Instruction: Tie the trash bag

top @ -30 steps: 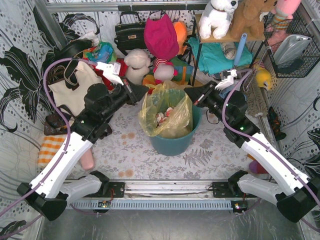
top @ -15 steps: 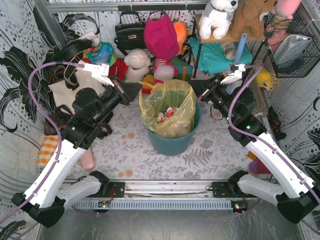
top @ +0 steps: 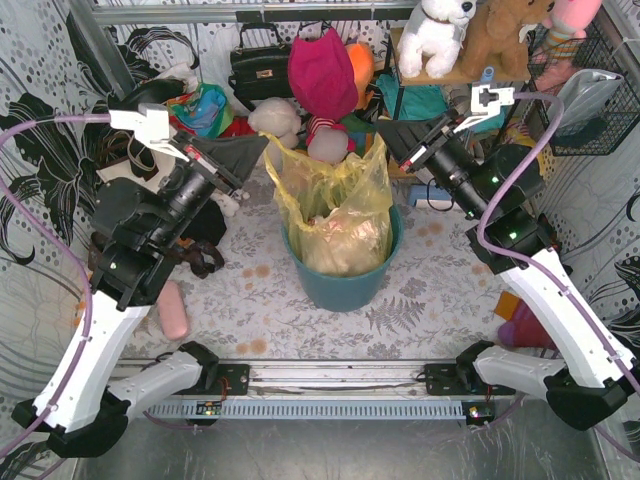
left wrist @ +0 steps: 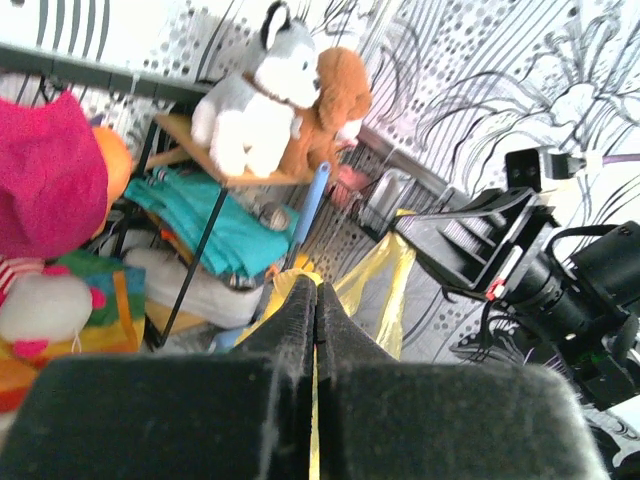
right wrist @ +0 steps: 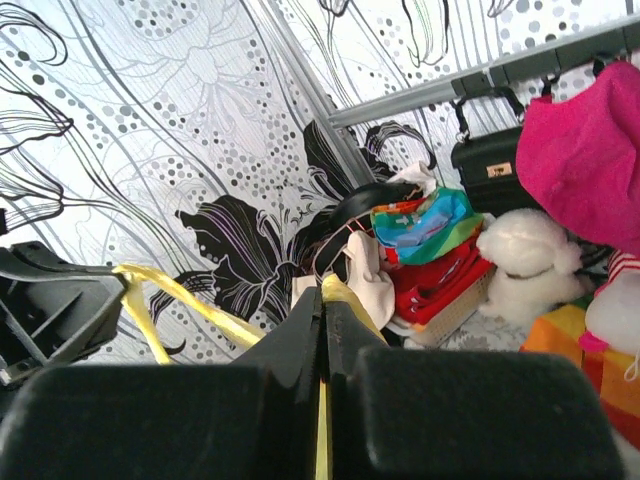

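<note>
bin (top: 345, 290) top: blocked by trash bag (top: 335, 215) | near side: bare mat (top: 290, 325), passable | far side: plush toys (top: 272, 118) crowd close

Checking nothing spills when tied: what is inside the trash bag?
Through the translucent yellow trash bag, pale crumpled contents show. Its lower part sits in the teal bin, so anything deeper is hidden.

No text, brand, number or sign can be read in any view. The one likely label is a small gold plate (right wrist: 497, 170) on the front of the black handbag (top: 258, 68), hanging at about eleven o'clock in the top view. The plate is too small and blurred for any letters to be made out.
</note>
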Motion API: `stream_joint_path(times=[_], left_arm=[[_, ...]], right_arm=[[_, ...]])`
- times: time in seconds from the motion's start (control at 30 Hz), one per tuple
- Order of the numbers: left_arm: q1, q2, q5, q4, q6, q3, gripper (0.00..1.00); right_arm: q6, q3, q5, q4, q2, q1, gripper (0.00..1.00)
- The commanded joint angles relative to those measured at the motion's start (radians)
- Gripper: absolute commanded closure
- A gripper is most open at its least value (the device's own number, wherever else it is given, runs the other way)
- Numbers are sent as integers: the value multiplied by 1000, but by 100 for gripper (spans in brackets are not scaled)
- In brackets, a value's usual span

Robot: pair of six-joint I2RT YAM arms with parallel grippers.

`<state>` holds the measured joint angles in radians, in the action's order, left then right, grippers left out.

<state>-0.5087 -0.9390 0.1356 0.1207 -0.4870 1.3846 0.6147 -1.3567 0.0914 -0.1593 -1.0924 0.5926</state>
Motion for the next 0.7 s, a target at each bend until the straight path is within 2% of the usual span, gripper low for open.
stream_joint_path(times=[0.0,0.13,0.27,0.3,0.37,0.43,0.47,0.53,0.6,0.67], left_arm=[[2,-8,22,-123,27,76,100],[2,-20,29,-171,22,97,100],[3,-55,79,-119,24,116,99],[2,-57,98,-109,20,104,96],[3,-58,127,-79,18,73,81],[3,-50,145,-38,27,43,61],[3,-44,148,-17,36,32,54],[3,-31,121,39,55,25,45],[2,-30,82,110,71,34,41],[2,-37,101,155,94,47,39]], right_arm=[[-59,-103,40,-23,-23,5,100],[-82,-140,39,-13,-28,5,100],[-84,-100,45,29,7,5,100],[-81,-74,53,41,24,4,93],[-69,-23,90,60,55,4,61],[-50,15,137,80,83,5,41],[-39,30,160,88,95,5,35],[-22,52,193,110,115,4,30],[-15,60,196,139,127,4,28],[-12,70,192,171,139,4,26]])
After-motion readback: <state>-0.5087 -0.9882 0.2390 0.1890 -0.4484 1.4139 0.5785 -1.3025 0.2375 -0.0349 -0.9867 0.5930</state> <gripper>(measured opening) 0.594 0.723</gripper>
